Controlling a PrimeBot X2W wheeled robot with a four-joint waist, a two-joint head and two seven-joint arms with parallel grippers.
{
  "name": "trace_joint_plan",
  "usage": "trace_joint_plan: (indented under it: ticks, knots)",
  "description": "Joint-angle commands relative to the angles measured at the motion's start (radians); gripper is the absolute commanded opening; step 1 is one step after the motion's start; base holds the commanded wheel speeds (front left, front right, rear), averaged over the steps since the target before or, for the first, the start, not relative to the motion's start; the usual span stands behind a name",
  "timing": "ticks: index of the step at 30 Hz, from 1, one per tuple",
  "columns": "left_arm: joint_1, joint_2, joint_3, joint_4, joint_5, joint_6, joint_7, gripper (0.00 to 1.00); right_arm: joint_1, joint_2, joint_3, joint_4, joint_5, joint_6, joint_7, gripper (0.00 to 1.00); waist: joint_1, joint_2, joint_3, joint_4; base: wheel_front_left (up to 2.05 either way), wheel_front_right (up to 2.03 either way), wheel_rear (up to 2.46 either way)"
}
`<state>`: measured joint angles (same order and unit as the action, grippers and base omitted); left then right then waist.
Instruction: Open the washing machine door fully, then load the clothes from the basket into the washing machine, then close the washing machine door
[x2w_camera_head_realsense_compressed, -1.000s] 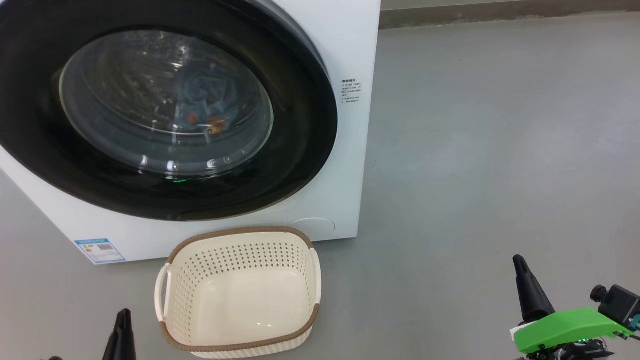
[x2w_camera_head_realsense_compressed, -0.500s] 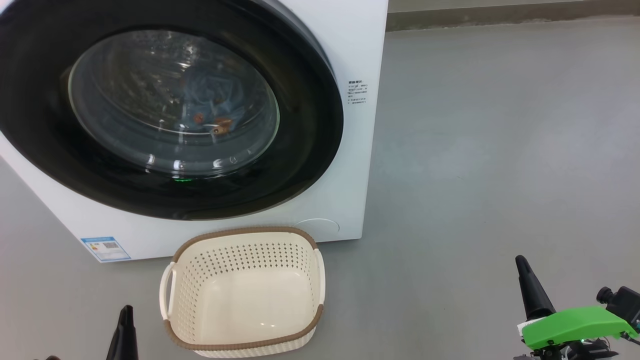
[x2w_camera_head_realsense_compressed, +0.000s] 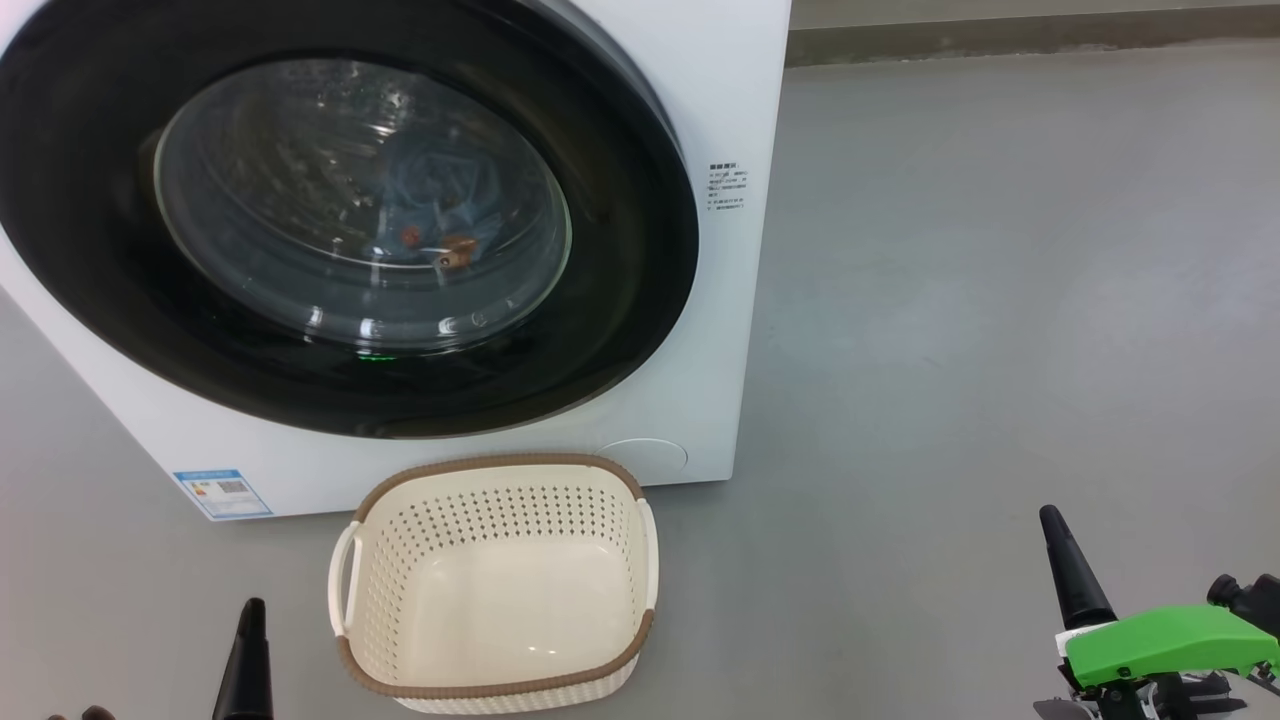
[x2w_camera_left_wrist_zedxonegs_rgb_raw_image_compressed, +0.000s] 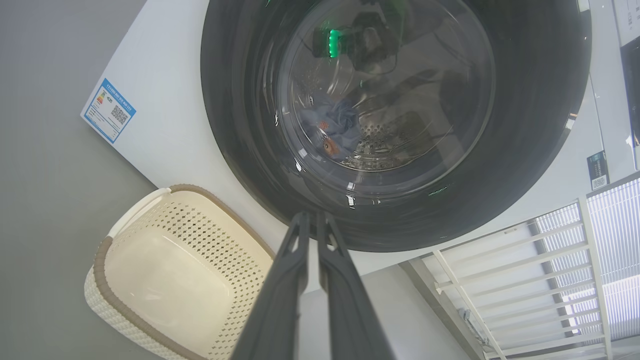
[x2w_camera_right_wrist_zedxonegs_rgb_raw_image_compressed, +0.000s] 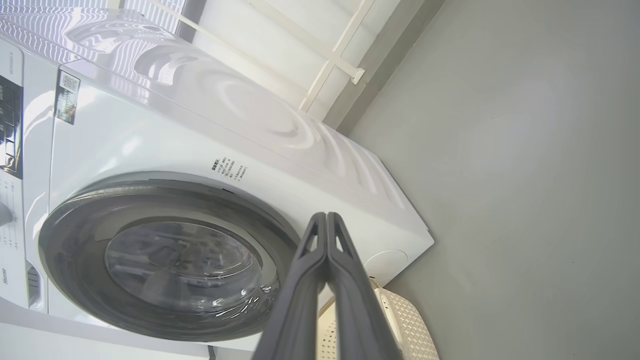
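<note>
Black fingers of my left gripper (x2w_camera_left_wrist_zedxonegs_rgb_raw_image_compressed: 310, 218) are pressed together on nothing, low beside the basket. My right gripper (x2w_camera_right_wrist_zedxonegs_rgb_raw_image_compressed: 326, 218) is pinched shut and empty too, well off to the other side. Between them, just before the machine, the small cream perforated plastic basket (x2w_camera_head_realsense_compressed: 497, 463) with its brown woven-look rim holds nothing. Beyond it the round, glossy black-rimmed glass door (x2w_camera_head_realsense_compressed: 630, 260) sits flush on the big white front-loading washing machine (x2w_camera_head_realsense_compressed: 720, 90). Through the glass, blue fabric (x2w_camera_head_realsense_compressed: 440, 195) with orange figures lies in the steel drum (x2w_camera_left_wrist_zedxonegs_rgb_raw_image_compressed: 385, 137); reflections make it hard to tell whether every piece is there. I judge loading and closing done.
</note>
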<state>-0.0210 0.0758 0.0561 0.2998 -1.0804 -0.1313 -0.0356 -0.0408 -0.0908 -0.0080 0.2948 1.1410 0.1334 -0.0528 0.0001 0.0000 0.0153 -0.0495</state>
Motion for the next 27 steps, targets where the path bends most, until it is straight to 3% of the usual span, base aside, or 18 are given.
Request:
trace_joint_plan:
  ticks: [1, 27]
  knots:
    - [-0.045, 0.007, 0.026, -0.031, -0.045, 0.001, 0.013, 0.00, -0.048, -0.004, -0.001, -0.031, 0.051, -0.002, 0.011, 0.00, 0.0000, 0.0000, -0.001, 0.003, 0.00, 0.00, 0.00]
    - [-0.071, -0.010, 0.044, -0.040, -0.303, 0.001, 0.086, 0.00, -0.061, 0.006, -0.039, -0.039, 0.289, -0.002, 0.080, 0.00, 0.0000, 0.0000, -0.008, 0.028, 0.00, 0.00, 0.00]
